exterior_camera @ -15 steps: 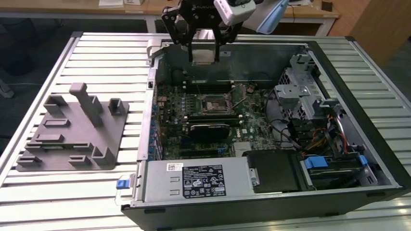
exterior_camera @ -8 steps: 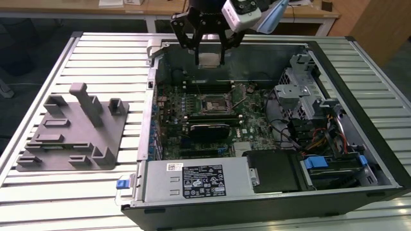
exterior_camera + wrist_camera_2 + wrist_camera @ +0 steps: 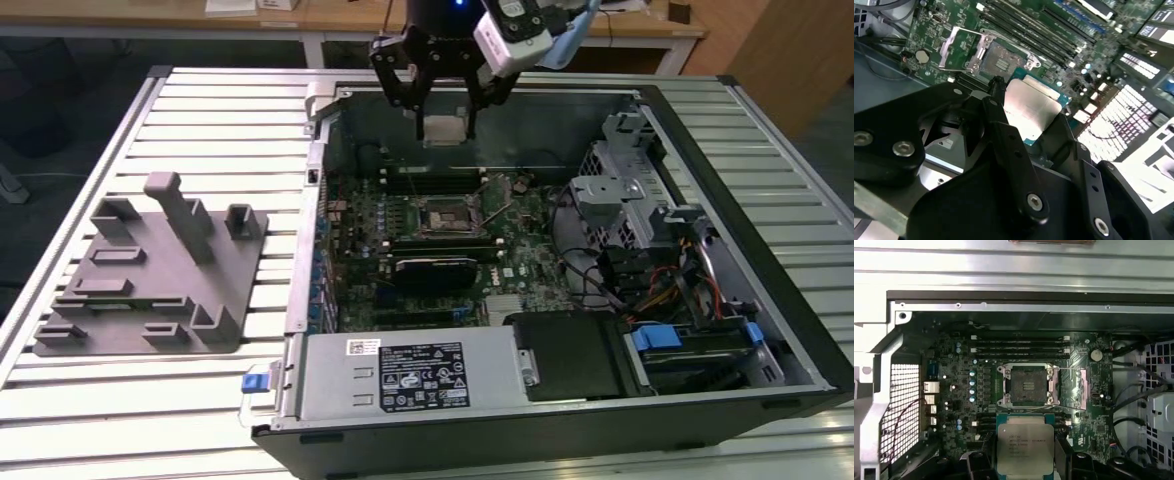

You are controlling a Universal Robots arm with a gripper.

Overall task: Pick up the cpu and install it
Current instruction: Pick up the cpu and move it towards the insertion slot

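Pale slatted metal worktable (image 3: 214, 120), light wooden desk (image 3: 134, 22) behind, brown wooden panel (image 3: 787, 50) at the exterior view's right

Count: one cpu (image 3: 446, 127), one end effector (image 3: 445, 131), one open computer case (image 3: 561, 425), one socket frame (image 3: 445, 217), one grey fixture (image 3: 147, 275), one tabletop (image 3: 214, 110).

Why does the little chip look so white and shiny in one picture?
In the second wrist view, glare off the cpu washes its metal top almost white, and the vent grille is blown out; in the first wrist view the cpu looks evenly grey.
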